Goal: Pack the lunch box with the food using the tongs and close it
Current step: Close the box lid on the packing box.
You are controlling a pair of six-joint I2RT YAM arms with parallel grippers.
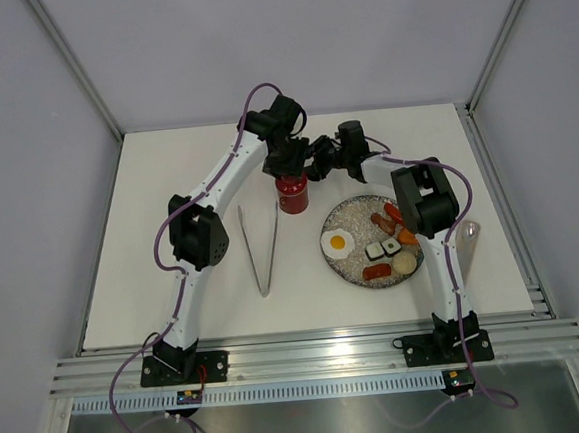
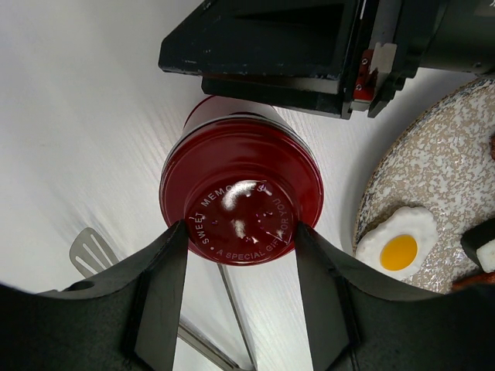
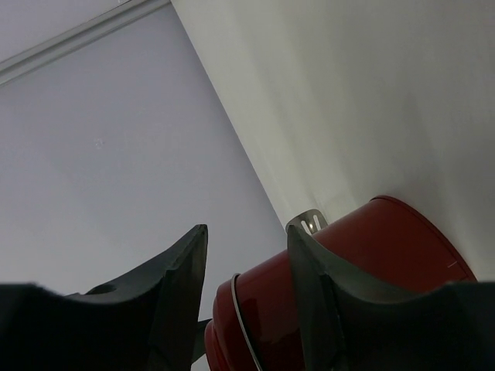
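The red lunch box (image 1: pixel 291 196) stands upright at the back middle of the table with its lid (image 2: pixel 241 189) on. My left gripper (image 1: pixel 287 164) comes down from above, and its fingers (image 2: pixel 166 270) press on both sides of the lid. My right gripper (image 1: pixel 311 168) reaches in from the right and is part open at the red body (image 3: pixel 387 239). The silver tongs (image 1: pixel 262 249) lie flat on the table left of the box, untouched. The food sits on a speckled plate (image 1: pixel 341 210): a fried egg (image 1: pixel 337 241), sushi (image 1: pixel 387 249), sausages (image 1: pixel 382 222) and a bun (image 1: pixel 405 264).
The plate lies just right of the lunch box, under the right arm's forearm. A clear plastic piece (image 1: pixel 468 232) rests near the table's right edge. Grey walls enclose the white table on three sides.
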